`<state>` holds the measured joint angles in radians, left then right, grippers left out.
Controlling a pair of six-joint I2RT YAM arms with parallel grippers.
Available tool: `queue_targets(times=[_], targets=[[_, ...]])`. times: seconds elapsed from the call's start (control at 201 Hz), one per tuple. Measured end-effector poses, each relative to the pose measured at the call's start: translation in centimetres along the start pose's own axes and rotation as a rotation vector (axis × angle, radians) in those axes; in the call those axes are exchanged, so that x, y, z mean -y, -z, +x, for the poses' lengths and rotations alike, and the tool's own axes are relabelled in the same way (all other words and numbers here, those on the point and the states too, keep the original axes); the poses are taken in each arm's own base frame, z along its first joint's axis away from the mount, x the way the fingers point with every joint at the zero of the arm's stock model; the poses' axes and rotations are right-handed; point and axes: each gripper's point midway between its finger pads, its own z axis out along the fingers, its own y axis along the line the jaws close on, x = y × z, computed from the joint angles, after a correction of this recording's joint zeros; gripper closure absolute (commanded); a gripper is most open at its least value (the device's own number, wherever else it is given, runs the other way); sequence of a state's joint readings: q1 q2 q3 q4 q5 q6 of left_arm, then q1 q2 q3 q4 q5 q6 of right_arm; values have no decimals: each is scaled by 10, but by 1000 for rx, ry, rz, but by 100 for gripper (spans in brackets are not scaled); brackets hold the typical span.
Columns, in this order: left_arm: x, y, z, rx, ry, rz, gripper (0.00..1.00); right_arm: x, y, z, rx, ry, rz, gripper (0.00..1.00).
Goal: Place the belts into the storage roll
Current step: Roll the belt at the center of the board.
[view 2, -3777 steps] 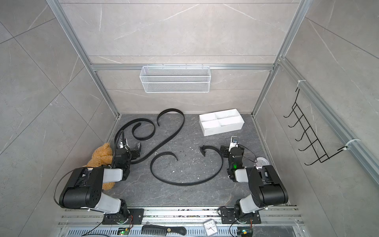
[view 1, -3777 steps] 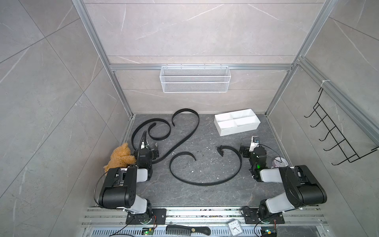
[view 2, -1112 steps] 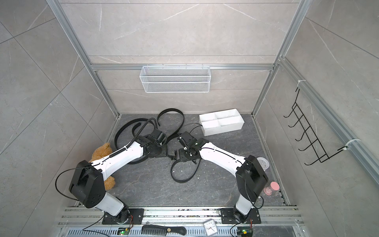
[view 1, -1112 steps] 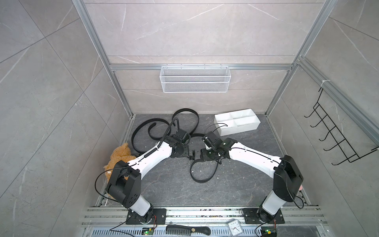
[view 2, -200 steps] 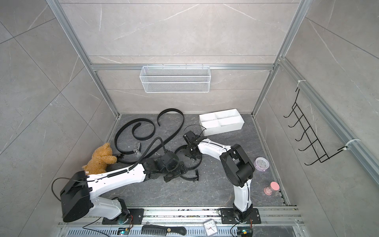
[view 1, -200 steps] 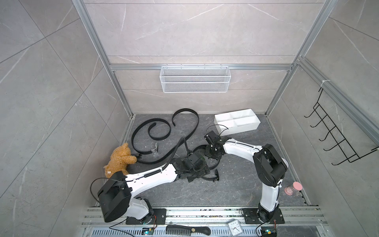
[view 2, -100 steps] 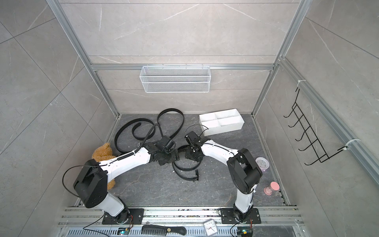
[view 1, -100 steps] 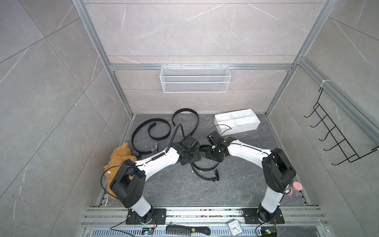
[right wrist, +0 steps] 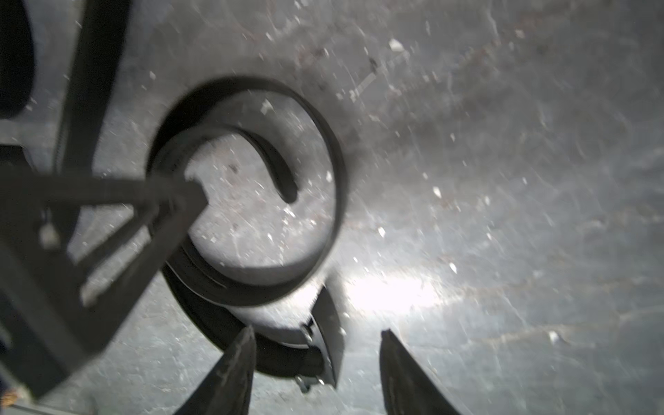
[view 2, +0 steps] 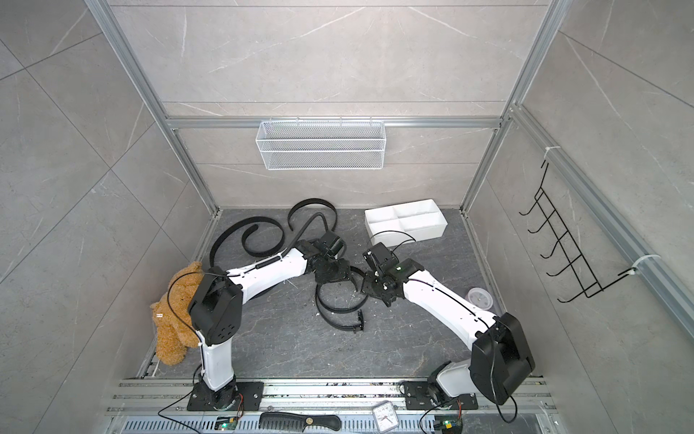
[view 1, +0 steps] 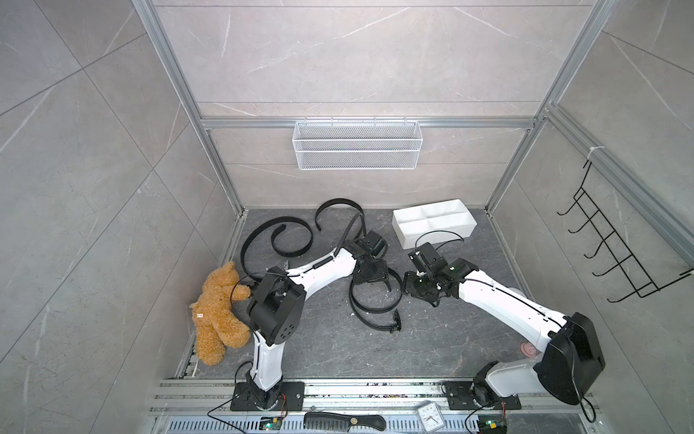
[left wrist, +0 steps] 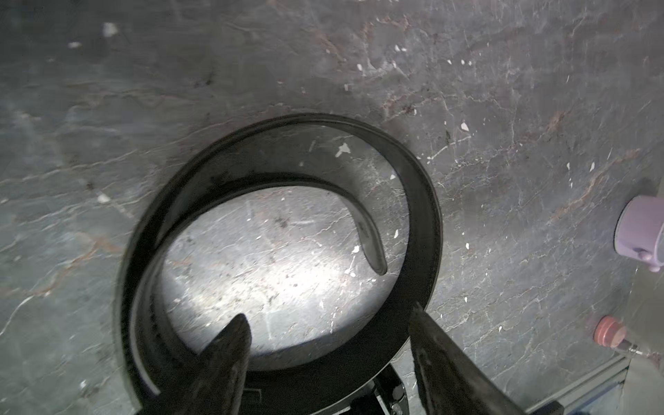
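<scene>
One belt (view 1: 375, 310) lies coiled in the middle of the floor, its metal buckle at the near end; both top views show it (view 2: 340, 310). My left gripper (view 1: 370, 283) stands open over the coil's far side. In the left wrist view the left gripper (left wrist: 328, 319) straddles the belt's band (left wrist: 424, 215), one finger inside the coil and one outside. My right gripper (view 1: 407, 287) is open just right of the coil. The right wrist view has the right gripper (right wrist: 318, 334) clear of the buckle end (right wrist: 325, 323). Two more belts (view 1: 293, 240) (view 1: 338, 204) curl at the back left. The storage roll (view 1: 435, 233) stands at the back right, with nothing in the compartments I can see.
A brown teddy bear (view 1: 218, 312) lies by the left wall beside the left arm. A lavender cup (view 2: 479, 298) and a small pink item (view 1: 527, 349) sit near the right arm. A wire basket (view 1: 356, 150) and hook rack (view 1: 619, 263) hang on the walls. A comb (view 1: 343, 422) and a clock (view 1: 430, 413) lie by the front rail.
My right gripper has opened and drawn back to the right of the coil. The left gripper came from the front onto the coil's far side, its jaws a little narrower.
</scene>
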<state>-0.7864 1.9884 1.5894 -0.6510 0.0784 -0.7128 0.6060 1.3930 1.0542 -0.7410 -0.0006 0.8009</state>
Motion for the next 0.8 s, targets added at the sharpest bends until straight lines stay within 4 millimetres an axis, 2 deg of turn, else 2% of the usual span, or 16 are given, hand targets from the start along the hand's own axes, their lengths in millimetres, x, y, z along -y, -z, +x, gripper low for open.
queue_targets(times=[0.209, 0.378, 0.562, 0.796], targets=[[9, -26, 4, -77, -84, -51, 34, 24, 4, 34, -29, -22, 13, 44], [6, -32, 9, -85, -94, -107, 35, 34, 12, 41, -11, -48, 10, 44], [2, -41, 9, -76, -81, -144, 35, 32, 11, 47, -12, -54, 1, 44], [-4, -67, 12, -100, -65, -173, 36, 13, -2, 86, -75, -4, -29, 39]])
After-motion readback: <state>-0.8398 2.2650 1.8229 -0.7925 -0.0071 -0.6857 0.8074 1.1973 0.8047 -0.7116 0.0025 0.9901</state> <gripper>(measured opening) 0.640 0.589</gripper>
